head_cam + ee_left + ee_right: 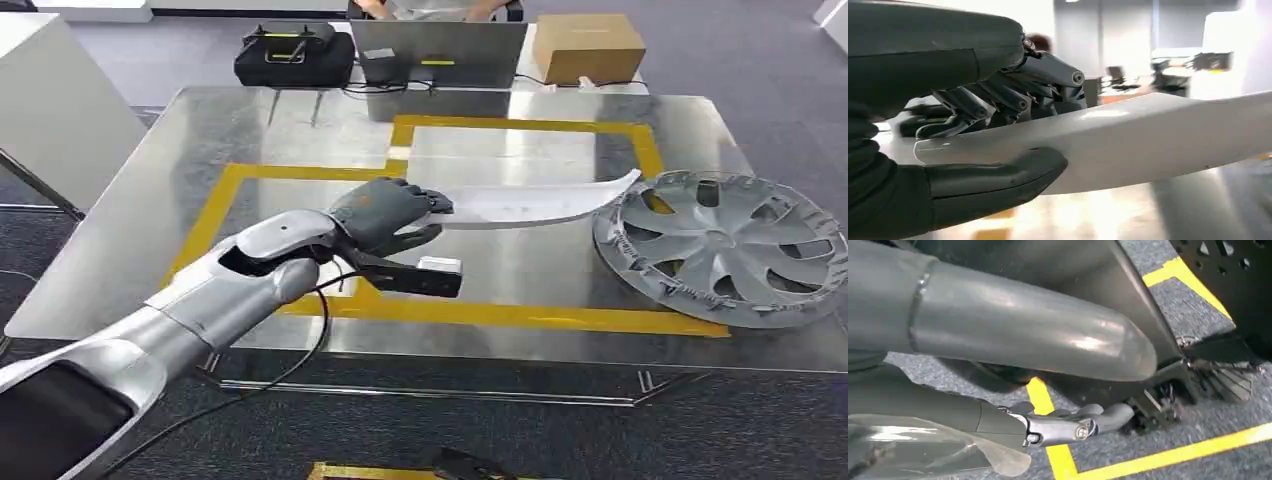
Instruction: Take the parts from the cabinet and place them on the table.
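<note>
My left hand (385, 215) grips one end of a long, curved white trim part (540, 205) and holds it level just above the steel table (250, 130). Its far tip reaches the rim of a silver wheel cover (725, 245) that lies flat on the table's right side. In the left wrist view the thumb lies under the white part (1148, 135) and the dark fingers (998, 100) curl over its top edge. My right hand (1013, 340) hangs low over grey carpet, its fingers (1068, 427) loosely stretched out with nothing between them and the thumb.
Yellow tape (500, 315) marks a frame on the table top. At the far edge stand a black bag (293, 52), a grey panel (440, 50) and a cardboard box (587, 45). A white cabinet (50, 110) stands at the left. A person's hands (480, 8) show behind the panel.
</note>
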Action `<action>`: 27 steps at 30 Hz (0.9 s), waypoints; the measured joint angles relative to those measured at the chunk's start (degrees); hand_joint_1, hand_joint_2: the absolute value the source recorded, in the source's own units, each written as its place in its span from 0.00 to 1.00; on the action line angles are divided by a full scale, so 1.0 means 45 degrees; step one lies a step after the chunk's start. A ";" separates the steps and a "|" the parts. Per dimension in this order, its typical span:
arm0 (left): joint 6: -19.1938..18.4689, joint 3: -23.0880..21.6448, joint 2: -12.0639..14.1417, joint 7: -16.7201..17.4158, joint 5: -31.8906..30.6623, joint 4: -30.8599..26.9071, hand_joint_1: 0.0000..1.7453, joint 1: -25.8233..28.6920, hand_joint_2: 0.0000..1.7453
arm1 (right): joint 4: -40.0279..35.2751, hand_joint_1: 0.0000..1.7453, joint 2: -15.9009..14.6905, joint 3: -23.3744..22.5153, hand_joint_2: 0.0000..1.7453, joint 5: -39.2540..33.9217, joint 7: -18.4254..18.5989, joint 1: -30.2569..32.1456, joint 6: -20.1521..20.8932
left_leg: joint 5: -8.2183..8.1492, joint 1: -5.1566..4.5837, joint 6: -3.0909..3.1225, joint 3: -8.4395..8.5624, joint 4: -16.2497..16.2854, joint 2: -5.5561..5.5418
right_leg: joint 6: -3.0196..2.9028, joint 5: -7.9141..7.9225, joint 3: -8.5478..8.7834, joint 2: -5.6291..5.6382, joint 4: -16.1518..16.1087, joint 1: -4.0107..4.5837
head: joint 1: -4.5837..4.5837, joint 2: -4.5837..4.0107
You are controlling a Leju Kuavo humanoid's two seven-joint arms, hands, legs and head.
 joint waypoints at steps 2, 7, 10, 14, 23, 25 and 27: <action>0.0049 0.0014 0.0053 0.0676 -0.0184 0.0696 1.00 -0.0301 1.00 | 0.0000 0.00 0.0005 -0.0005 0.00 -0.0034 0.0039 0.0041 0.0005 | 0.0084 0.0112 0.0116 0.0107 -0.0234 0.0005 | 0.0160 -0.0051 0.0019 -0.0018 -0.0056 0.0016 | -0.0009 0.0000; 0.0126 0.0258 0.0635 0.1994 -0.0121 0.1937 1.00 -0.0827 1.00 | 0.0000 0.00 0.0005 -0.0019 0.00 -0.0174 0.0010 0.0094 -0.0159 | 0.0106 0.0155 0.0214 0.0158 -0.0286 0.0024 | 0.0314 -0.1640 -0.1914 -0.0044 0.3722 0.0006 | 0.0088 0.0000; 0.0238 0.0559 0.1103 0.2224 -0.0053 0.2359 1.00 -0.0862 1.00 | 0.0000 0.00 0.0000 -0.0029 0.00 -0.0238 0.0015 0.0079 -0.0213 | 0.0052 0.0179 0.0178 0.0182 -0.0242 0.0013 | 0.0347 -0.0538 -0.1549 -0.0080 0.2681 -0.0032 | 0.0073 0.0000; 0.0906 0.1096 0.1810 0.2719 0.0233 0.2655 1.00 -0.0937 1.00 | 0.0005 0.00 0.0000 -0.0049 0.00 -0.0282 0.0073 0.0229 -0.0262 | -0.0065 0.0114 -0.0078 0.0035 0.0002 -0.0137 | 0.0164 0.0074 -0.0249 -0.0047 0.0101 -0.0046 | 0.0146 0.0000; 0.2167 0.2541 0.2841 0.1645 0.0802 0.2709 0.00 -0.0276 0.00 | 0.0000 0.00 -0.0009 -0.0146 0.00 -0.0209 -0.0355 0.0491 -0.0549 | -0.1756 0.0205 -0.0503 -0.1814 0.3953 -0.0039 | -0.0286 0.0030 -0.0098 -0.0038 0.0102 -0.0094 | 0.0068 0.0000; 0.2347 0.2730 0.2841 0.1606 0.0797 0.2709 0.00 -0.0177 0.00 | 0.0000 0.00 -0.0014 -0.0151 0.00 -0.0219 -0.0355 0.0492 -0.0578 | -0.0878 0.0226 -0.0455 -0.1447 0.2992 -0.0038 | -0.0289 0.0001 -0.0038 -0.0020 0.0107 -0.0094 | 0.0063 0.0000; 0.2629 0.2949 0.2798 0.1514 0.0748 0.2699 0.00 -0.0194 0.00 | 0.0000 0.00 -0.0009 -0.0190 0.00 -0.0238 -0.0350 0.0490 -0.0583 | 0.0330 0.0228 -0.0376 -0.0407 0.0708 -0.0034 | -0.0233 -0.0061 0.0060 -0.0003 0.0107 -0.0097 | 0.0068 0.0000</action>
